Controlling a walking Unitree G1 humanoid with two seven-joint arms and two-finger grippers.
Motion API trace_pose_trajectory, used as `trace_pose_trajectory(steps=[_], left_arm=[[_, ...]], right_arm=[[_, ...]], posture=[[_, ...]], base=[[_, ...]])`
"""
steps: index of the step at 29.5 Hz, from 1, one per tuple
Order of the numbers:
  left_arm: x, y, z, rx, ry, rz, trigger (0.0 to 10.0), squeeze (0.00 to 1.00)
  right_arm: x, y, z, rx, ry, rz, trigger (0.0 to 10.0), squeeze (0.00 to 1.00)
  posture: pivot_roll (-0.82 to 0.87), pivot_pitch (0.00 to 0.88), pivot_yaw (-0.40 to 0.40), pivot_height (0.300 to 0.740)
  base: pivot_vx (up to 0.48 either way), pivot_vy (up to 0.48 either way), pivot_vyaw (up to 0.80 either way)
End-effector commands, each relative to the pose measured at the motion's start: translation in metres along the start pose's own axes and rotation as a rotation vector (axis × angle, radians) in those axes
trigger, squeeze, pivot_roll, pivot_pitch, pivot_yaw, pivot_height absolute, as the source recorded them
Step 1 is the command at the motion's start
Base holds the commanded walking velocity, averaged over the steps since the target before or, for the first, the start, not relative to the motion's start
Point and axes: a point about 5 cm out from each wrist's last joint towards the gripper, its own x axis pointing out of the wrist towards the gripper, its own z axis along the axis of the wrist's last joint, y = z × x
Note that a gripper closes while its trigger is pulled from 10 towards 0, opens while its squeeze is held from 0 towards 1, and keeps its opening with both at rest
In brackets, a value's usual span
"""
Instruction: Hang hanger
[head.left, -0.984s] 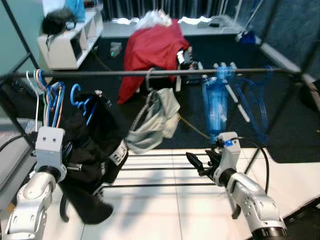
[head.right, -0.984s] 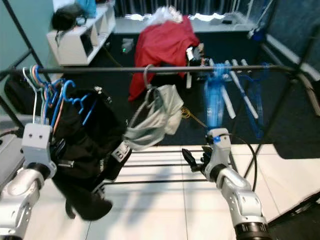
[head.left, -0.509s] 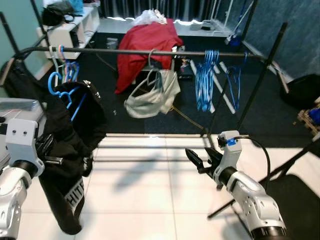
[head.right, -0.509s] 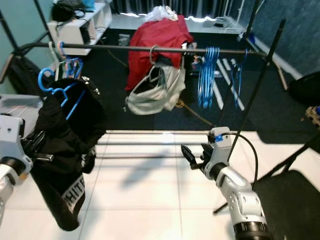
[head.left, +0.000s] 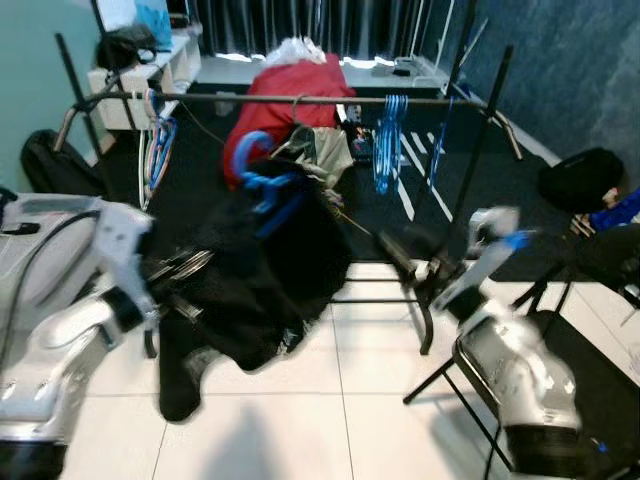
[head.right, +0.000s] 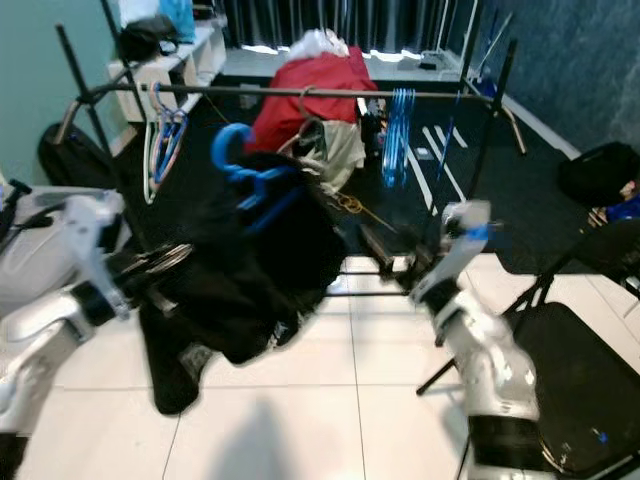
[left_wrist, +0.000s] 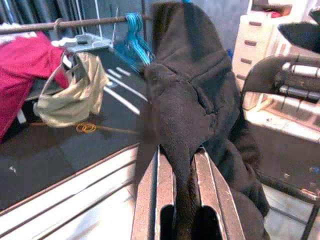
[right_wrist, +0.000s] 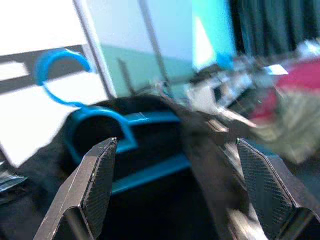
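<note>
in the left eye view, blurred, the left gripper (head.left: 185, 285) held a black garment (head.left: 270, 280) on a blue hanger (head.left: 262, 182), off the rack's rail (head.left: 300, 99) and in front of it. the right gripper (head.left: 405, 258) was raised just beside the garment; a beige garment (head.left: 320, 150) and blue hangers (head.left: 388, 140) hung on the rail. in the right eye view a red cloth (head.right: 305, 95) lay behind the rack and a black chair (head.right: 590, 380) stood to the right. in the left wrist view the fingers (left_wrist: 212, 192) were pinched tight on a fold of black cloth. in the right wrist view the fingers (right_wrist: 97, 182) stood wide apart, holding nothing, with the hanger's hook up and to the left of them, farther off.
</note>
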Motion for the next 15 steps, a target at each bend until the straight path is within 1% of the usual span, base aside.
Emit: trace_pose_trajectory(steps=[1, 2, 3, 4, 5, 6, 7, 8, 9, 10, 12, 14, 15], left_arm=[[0.015, -0.009, 0.02, 0.009, -0.091, -0.056, 10.0, 0.0], [0.015, -0.009, 0.02, 0.009, -0.091, -0.056, 10.0, 0.0], [0.024, -0.017, 0.024, -0.003, -0.116, -0.091, 10.0, 0.0], [0.024, -0.017, 0.024, -0.003, -0.116, -0.091, 10.0, 0.0], [0.031, -0.024, 0.027, -0.009, -0.131, -0.12, 10.0, 0.0], [0.031, -0.024, 0.027, -0.009, -0.131, -0.12, 10.0, 0.0], [0.036, -0.031, 0.028, -0.023, -0.143, -0.148, 10.0, 0.0], [0.041, -0.037, 0.027, -0.032, -0.148, -0.162, 10.0, 0.0], [0.041, -0.037, 0.027, -0.032, -0.148, -0.162, 10.0, 0.0], [0.043, -0.041, 0.026, -0.048, -0.152, -0.172, 10.0, 0.0], [0.045, -0.043, 0.025, -0.06, -0.153, -0.18, 10.0, 0.0], [0.045, -0.044, 0.024, -0.063, -0.15, -0.182, 10.0, 0.0], [0.045, -0.044, 0.023, -0.066, -0.145, -0.179, 10.0, 0.0]], right_arm=[[0.003, 0.006, 0.005, -0.047, 0.011, 0.069, 10.0, 0.0], [0.003, 0.006, 0.005, -0.047, 0.011, 0.069, 10.0, 0.0], [0.006, 0.01, 0.011, -0.072, 0.001, 0.099, 10.0, 0.0], [0.006, 0.01, 0.011, -0.072, 0.001, 0.099, 10.0, 0.0], [0.01, 0.014, 0.017, -0.089, -0.011, 0.117, 10.0, 0.0], [0.01, 0.014, 0.017, -0.089, -0.011, 0.117, 10.0, 0.0], [0.012, 0.016, 0.02, -0.092, -0.026, 0.126, 10.0, 0.0], [0.013, 0.017, 0.021, -0.09, -0.035, 0.13, 10.0, 1.0], [0.013, 0.017, 0.021, -0.09, -0.035, 0.13, 10.0, 1.0], [0.013, 0.017, 0.019, -0.095, -0.032, 0.125, 10.0, 1.0], [0.013, 0.017, 0.017, -0.095, -0.029, 0.122, 10.0, 1.0], [0.012, 0.016, 0.015, -0.097, -0.024, 0.101, 10.0, 1.0], [0.01, 0.012, 0.013, -0.098, -0.022, 0.061, 10.0, 1.0]], posture=[[-0.05, 0.043, -0.042, 0.74], [-0.05, 0.043, -0.042, 0.74], [-0.06, 0.043, -0.042, 0.74], [-0.06, 0.043, -0.042, 0.74], [-0.06, 0.043, -0.041, 0.74], [-0.06, 0.043, -0.041, 0.74], [-0.07, 0.042, -0.037, 0.74], [-0.07, 0.042, -0.037, 0.74], [-0.07, 0.042, -0.037, 0.74], [-0.07, 0.042, -0.037, 0.74], [-0.07, 0.042, -0.037, 0.74], [-0.07, 0.043, -0.039, 0.74], [-0.07, 0.043, -0.039, 0.74]], base=[[0.0, 0.0, 0.0], [0.0, 0.0, 0.0], [0.0, 0.0, 0.0], [0.0, 0.0, 0.0], [0.0, 0.0, 0.0], [0.0, 0.0, 0.0], [0.0, 0.0, 0.0], [0.0, 0.0, 0.0], [0.0, 0.0, 0.0], [0.0, 0.0, 0.0], [0.0, 0.0, 0.0], [0.0, 0.0, 0.0], [0.0, 0.0, 0.0]])
